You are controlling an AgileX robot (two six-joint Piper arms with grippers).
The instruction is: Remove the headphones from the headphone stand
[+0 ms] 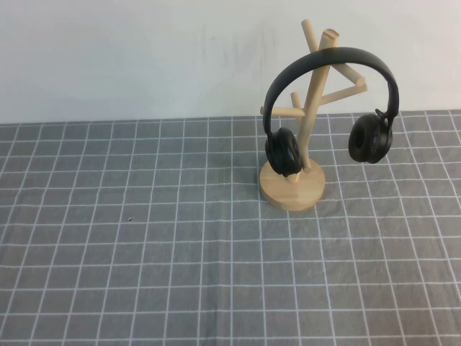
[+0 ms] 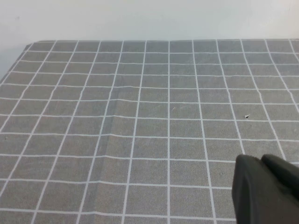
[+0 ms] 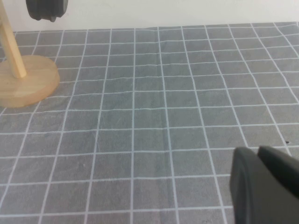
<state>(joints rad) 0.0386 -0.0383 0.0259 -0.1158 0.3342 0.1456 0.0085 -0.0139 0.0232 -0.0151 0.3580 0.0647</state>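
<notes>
The black headphones (image 1: 328,57) hang on the light wooden headphone stand (image 1: 292,187) at the back right of the table. Their headband lies over the upper branches, and one ear cup hangs on each side of the slanted pole. The right wrist view shows the stand's disc base (image 3: 25,83) and one ear cup (image 3: 46,8) far from my right gripper (image 3: 257,151), which is shut and empty over the cloth. My left gripper (image 2: 259,161) is shut and empty over bare cloth. Neither gripper shows in the high view.
A grey cloth with a white grid (image 1: 180,252) covers the table. A white wall (image 1: 144,50) rises right behind the stand. The cloth's far edge (image 2: 140,40) meets the wall in the left wrist view.
</notes>
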